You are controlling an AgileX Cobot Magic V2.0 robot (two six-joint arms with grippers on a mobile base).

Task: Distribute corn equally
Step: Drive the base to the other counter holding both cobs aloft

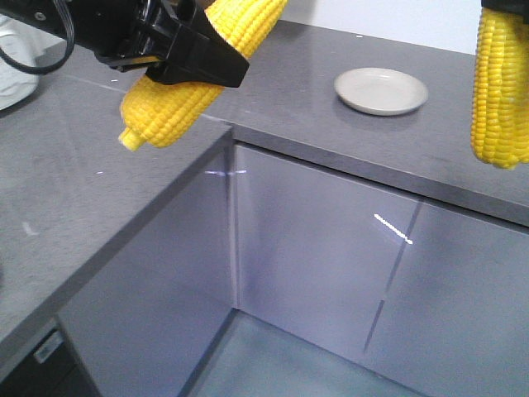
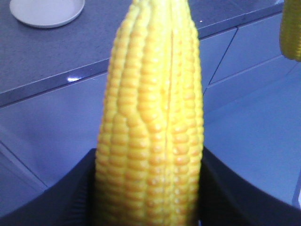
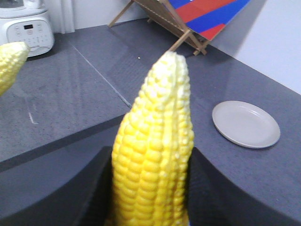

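Left gripper point(image 2: 149, 197): you see its black fingers closed against both sides of a cob, so it is holding the left corn.
Left corn point(image 1: 165, 112): it is in the air above the left part of the counter, tilted, with its lower end pointing down and to the left.
Counter point(image 1: 74, 190): grey and L-shaped, with cabinet fronts below the edge.
Plate point(image 1: 381, 89): pale and round, lying flat on the far part of the counter, well apart from both cobs.
Right corn point(image 1: 500, 91): it hangs almost upright at the right edge of your front view, to the right of the plate.
Right gripper point(image 3: 151, 193): in your wrist view the fingers press on both sides of the right corn and grip it.
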